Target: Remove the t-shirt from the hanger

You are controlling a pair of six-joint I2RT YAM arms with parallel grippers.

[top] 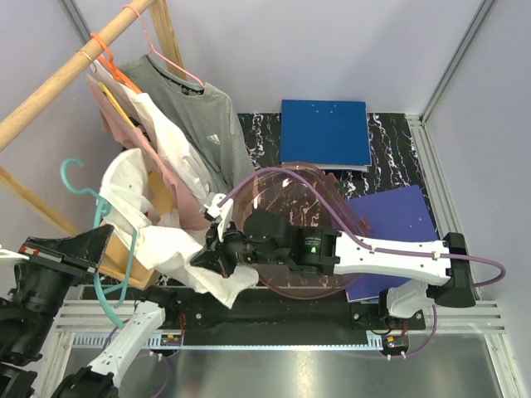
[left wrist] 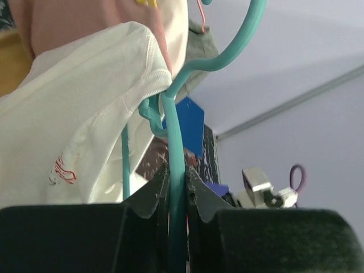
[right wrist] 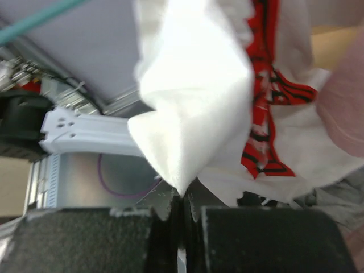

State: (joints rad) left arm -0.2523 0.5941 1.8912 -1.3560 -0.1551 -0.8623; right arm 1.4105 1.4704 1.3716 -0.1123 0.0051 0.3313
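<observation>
A white t-shirt [top: 137,195] with a red print hangs crumpled off a teal hanger [top: 100,217] at the left, below the wooden rail. My left gripper [top: 106,240] is shut on the hanger's teal wire; in the left wrist view the wire [left wrist: 175,142] runs up between the jaws of that gripper [left wrist: 177,177], with the shirt's collar [left wrist: 85,114] draped over the hanger to the left. My right gripper [top: 211,255] is shut on the shirt's lower edge. In the right wrist view a fold of white cloth [right wrist: 193,102] tapers into the closed gripper [right wrist: 181,200].
A wooden rail [top: 58,83] crosses the upper left with a grey t-shirt [top: 199,116] on a pink hanger and a pink garment [top: 124,124] in front of it. Two blue folders [top: 323,133] [top: 398,217] and a clear pinkish round dish [top: 290,186] lie on the dark table.
</observation>
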